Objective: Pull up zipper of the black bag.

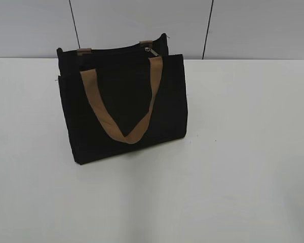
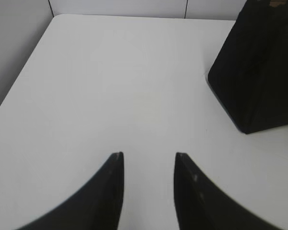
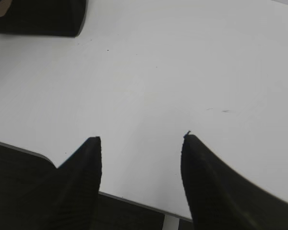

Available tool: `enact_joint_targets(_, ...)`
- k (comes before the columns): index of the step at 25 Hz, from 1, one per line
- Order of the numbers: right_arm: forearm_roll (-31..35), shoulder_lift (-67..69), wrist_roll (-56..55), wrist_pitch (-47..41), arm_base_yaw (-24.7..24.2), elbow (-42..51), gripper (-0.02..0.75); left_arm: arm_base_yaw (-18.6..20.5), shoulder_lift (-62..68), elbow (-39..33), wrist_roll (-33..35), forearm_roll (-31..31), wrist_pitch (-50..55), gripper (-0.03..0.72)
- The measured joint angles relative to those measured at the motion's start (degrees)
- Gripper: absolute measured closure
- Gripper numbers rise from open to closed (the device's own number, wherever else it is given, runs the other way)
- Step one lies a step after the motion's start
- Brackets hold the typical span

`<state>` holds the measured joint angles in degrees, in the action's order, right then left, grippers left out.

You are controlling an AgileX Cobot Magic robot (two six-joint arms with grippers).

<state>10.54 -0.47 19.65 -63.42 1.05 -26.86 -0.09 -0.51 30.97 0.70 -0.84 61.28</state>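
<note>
We are only at the start: the black bag stands on the table with its zipper on top, both our end effectors, left and right, are apart and holding nothing, so next we think we should reach for that little zipper

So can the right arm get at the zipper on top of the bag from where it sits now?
Probably yes. The zipper sits exposed at the top right of the bag, clear of the strap. The right gripper is open over bare table, with nothing between.
</note>
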Motion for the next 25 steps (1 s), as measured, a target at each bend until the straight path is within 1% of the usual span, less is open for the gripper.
enact_joint_targets(25,0.14,0.00,0.06,0.20,0.00,0.00,0.329,0.00,0.00,-0.05,0.00,-0.11,-0.07,0.447)
